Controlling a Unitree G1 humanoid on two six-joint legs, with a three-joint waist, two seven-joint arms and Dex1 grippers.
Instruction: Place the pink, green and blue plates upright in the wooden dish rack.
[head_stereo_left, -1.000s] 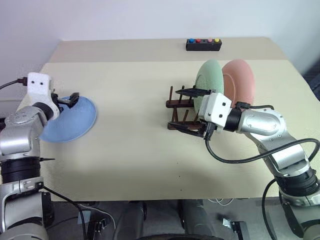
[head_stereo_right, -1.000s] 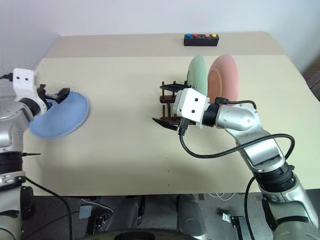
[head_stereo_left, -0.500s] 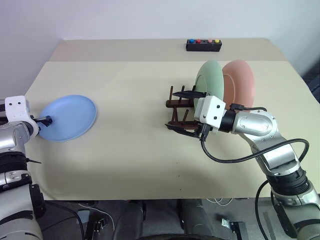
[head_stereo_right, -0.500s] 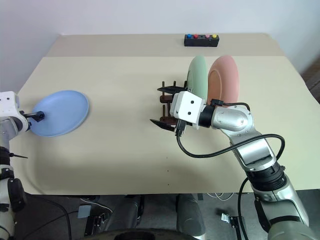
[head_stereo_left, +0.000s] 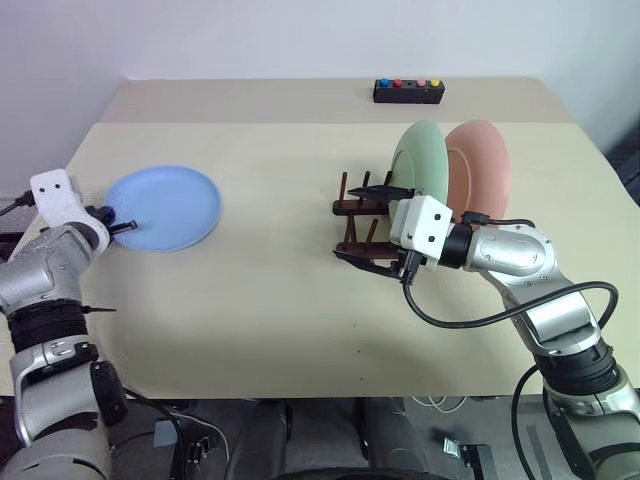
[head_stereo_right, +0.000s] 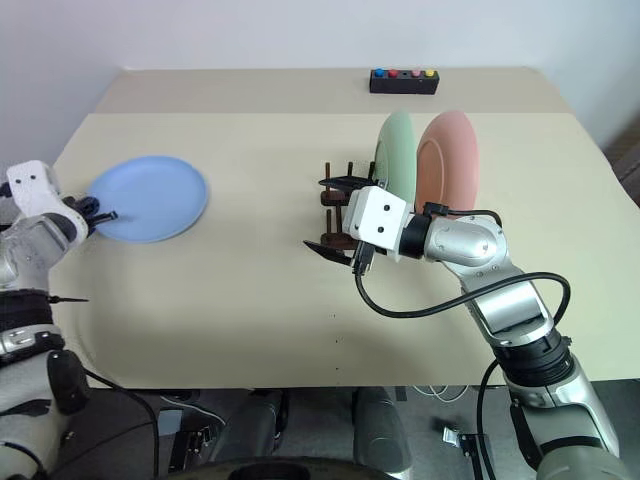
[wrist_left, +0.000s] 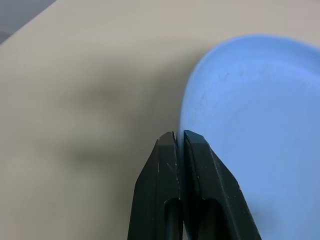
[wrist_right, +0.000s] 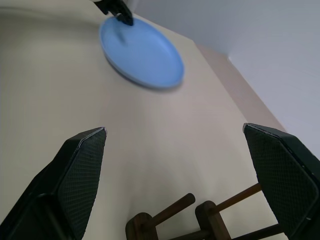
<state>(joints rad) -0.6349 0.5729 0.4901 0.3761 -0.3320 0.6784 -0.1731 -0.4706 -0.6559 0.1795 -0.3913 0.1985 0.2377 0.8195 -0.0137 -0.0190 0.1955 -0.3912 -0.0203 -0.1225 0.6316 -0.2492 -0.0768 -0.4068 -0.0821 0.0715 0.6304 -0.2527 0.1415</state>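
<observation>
Left pincer (head_stereo_left: 122, 227): clamped tight on the near-left rim of the light blue plate (head_stereo_left: 166, 207), fingers (wrist_left: 200, 165) pinched together over the plate edge. Plate at about nine o'clock on the beige counter (head_stereo_left: 270, 300), tilted a little, well apart from the rack.

Right pincer (head_stereo_left: 378, 225): spread wide and gripping nothing, one black finger above and one below the left end of the dark wooden dish rack (head_stereo_left: 360, 228), near three o'clock from the counter's middle. Rack pegs (wrist_right: 170, 210) between the two spread fingers in the right wrist view, with the blue plate far beyond.

Mint green plate (head_stereo_left: 420, 170) upright in the rack, salmon pink plate (head_stereo_left: 480, 168) upright just beside it at its three o'clock side.

Black box with coloured buttons (head_stereo_left: 408, 91) at twelve o'clock, at the far counter edge.
</observation>
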